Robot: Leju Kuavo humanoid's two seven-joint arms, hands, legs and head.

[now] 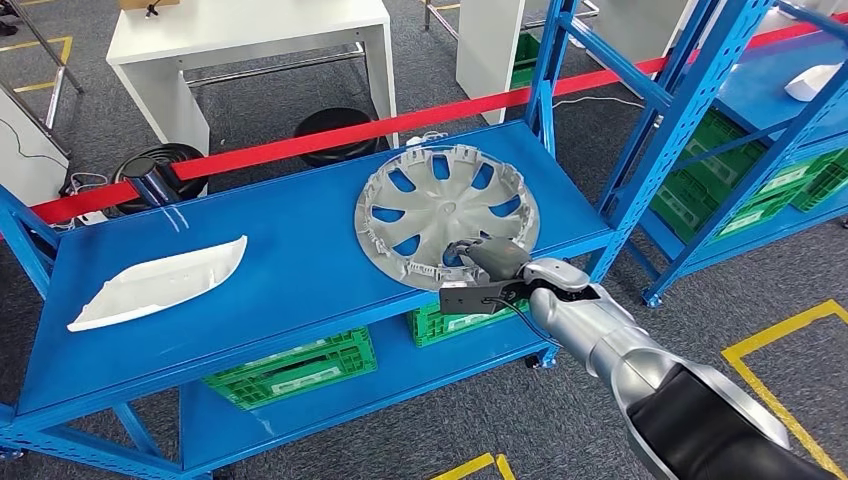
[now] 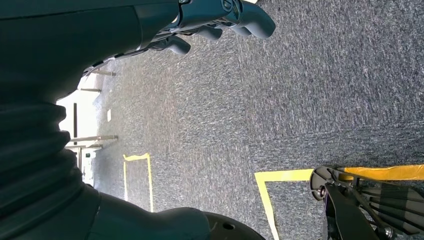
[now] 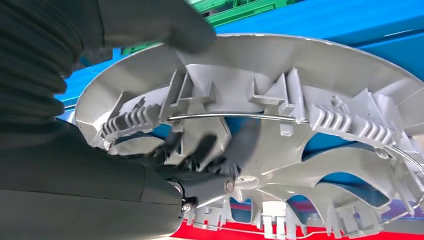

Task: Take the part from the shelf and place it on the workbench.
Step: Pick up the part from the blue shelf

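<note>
Grey plastic, the wheel cover (image 1: 447, 213) lies on the blue shelf (image 1: 280, 290), near its front edge. Our right hand (image 1: 490, 262) grips its near rim, thumb over the outside and fingers (image 3: 200, 155) curled against the ribbed inner face. We judge the grasp step underway; next we must lift it clear and carry it to the workbench. Our left hand (image 2: 220, 20) hangs with nothing in it, fingers loosely apart.

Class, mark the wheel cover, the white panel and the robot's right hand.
wheel cover (image 1: 440, 205): head view, on a spoke near the hub.
white panel (image 1: 160, 283): head view, middle of its top face.
right hand (image 1: 490, 262): head view, back of the hand.
</note>
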